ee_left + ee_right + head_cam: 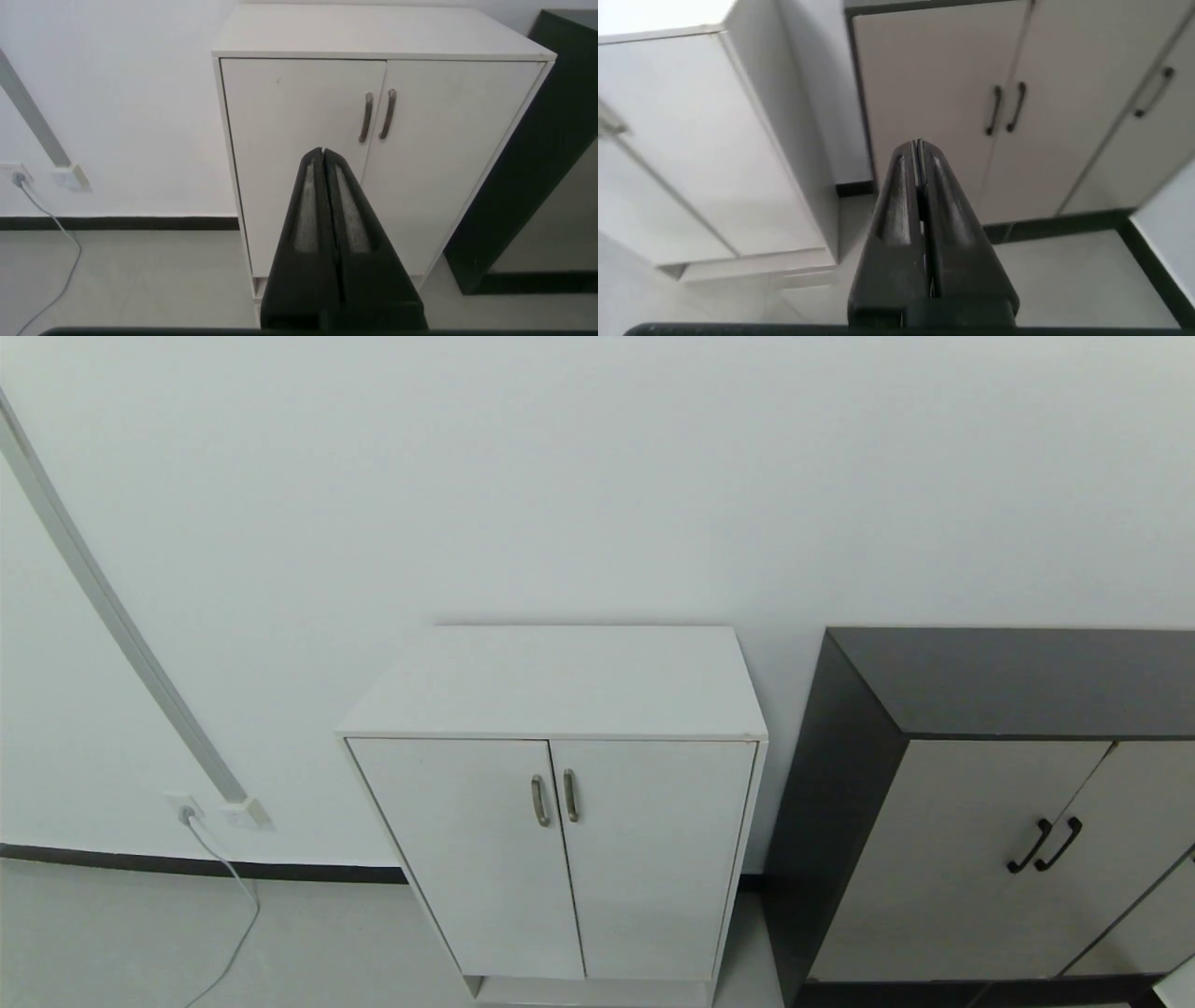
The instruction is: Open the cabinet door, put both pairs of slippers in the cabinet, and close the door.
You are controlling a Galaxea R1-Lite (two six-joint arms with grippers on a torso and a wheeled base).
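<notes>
Right, head view first: the white cabinet [560, 681] stands against the wall [597, 476], dead centre. Its left door [467, 859] and right door [653, 859] are both shut flush. The two metal handles [540, 801] sit upright, side by side at the seam where the doors meet. Just beside it, on the robot's right, stands a dark cabinet [840, 784] with pale doors, also closed, and a pair of black handles [1046, 845]. Over on the left, a wall socket [184, 805] has a cable [245, 896] plugged in and trailing down across the grey floor [121, 943]. A cable duct [112, 607] runs slantwise up the wall from beside that socket.

Now the left wrist view: the left gripper [323, 154] has its fingers pressed tight together, no gap, nothing between them. It points at the white cabinet's front, lined up on the left door just below and to the side of the metal handles, and it is not touching the door.

Over to the right wrist view: the right gripper [918, 147] is likewise clamped fully closed and carries nothing. It hangs before the gap between the two cabinets, with the white cabinet's side panel on one hand and the dark cabinet's pale doors and black handles on the other, floor below.
</notes>
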